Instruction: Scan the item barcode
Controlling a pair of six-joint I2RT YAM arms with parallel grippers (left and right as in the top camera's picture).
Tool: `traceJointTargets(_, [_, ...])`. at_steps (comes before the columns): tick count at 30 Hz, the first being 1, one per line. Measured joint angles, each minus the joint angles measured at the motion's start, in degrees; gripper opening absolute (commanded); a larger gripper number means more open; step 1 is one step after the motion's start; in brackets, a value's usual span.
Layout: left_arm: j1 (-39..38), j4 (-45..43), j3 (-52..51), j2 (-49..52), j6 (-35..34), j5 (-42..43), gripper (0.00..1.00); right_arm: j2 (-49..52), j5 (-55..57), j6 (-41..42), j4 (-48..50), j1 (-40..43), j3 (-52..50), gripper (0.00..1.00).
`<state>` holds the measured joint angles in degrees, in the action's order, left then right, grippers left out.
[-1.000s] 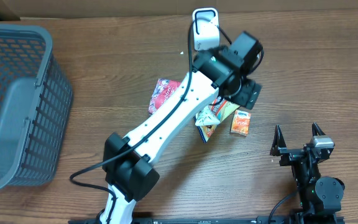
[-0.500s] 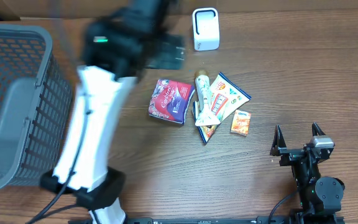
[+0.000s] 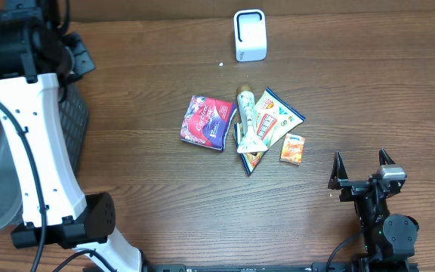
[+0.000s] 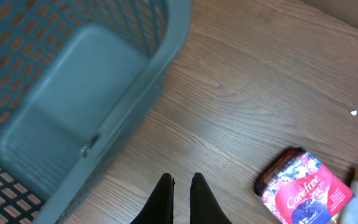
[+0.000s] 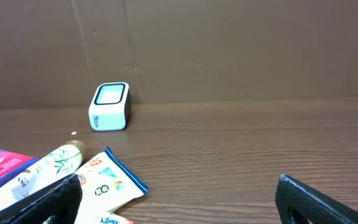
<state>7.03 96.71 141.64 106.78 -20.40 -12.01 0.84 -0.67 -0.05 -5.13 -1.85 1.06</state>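
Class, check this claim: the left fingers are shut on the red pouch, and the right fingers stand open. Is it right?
Not quite. The left fingers are shut on nothing; the red pouch lies on the table apart from them, as the left wrist view shows. The right fingers do stand open.

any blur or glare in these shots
overhead: evenly lit and sharp except for the moving left arm, red packet crisp; left wrist: basket slightly smeared, fingers sharp; right wrist: scanner clear, its own fingertips dark and soft-edged.
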Motion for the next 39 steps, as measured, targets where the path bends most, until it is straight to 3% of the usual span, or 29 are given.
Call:
traceJointTargets(11, [3.15,-0.72,-13.09,0.22,3.19,7.67,0.04,0.0,0.0,0.04,-0.02,-0.02,0.0,1.0])
traceJointTargets(21, [5.09,-9.7,-17.22,0.5,0.85,-0.68,0.04,0.0,0.0,0.02,-0.04,-0.02,0.0,1.0])
traceJointTargets(39, [5.79,-11.28,-17.33,0.55,-0.66,-4.13,0.04,0.0,0.0,0.04,-0.04,-0.02,0.0,1.0])
